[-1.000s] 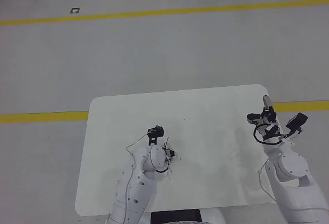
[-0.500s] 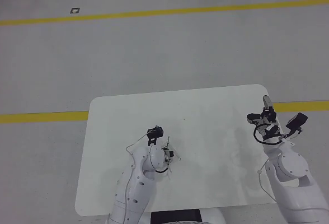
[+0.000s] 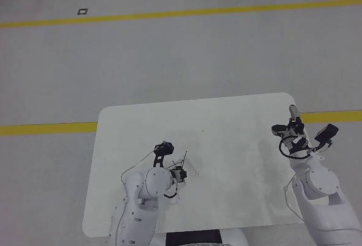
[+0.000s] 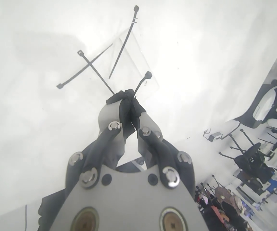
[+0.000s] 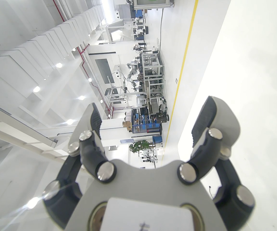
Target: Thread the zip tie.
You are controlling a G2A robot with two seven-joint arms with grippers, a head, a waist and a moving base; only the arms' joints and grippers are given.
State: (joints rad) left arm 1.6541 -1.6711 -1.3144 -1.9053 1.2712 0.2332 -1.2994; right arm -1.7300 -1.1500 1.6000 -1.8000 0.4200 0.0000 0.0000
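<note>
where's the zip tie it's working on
The zip tie is pinched in the left gripper, beside loose ties on the near-left part of the table.

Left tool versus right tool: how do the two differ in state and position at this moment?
The left tool is shut on a zip tie, while the right tool is open and holds nothing. The left tool is over the table, close to loose zip ties. The right tool is at the table's right edge, aimed out at the room. Both are of the same build.

Black zip tie (image 4: 142, 82) held by left end effector (image 4: 128, 98); loose ties (image 4: 122, 48) beside.
</note>
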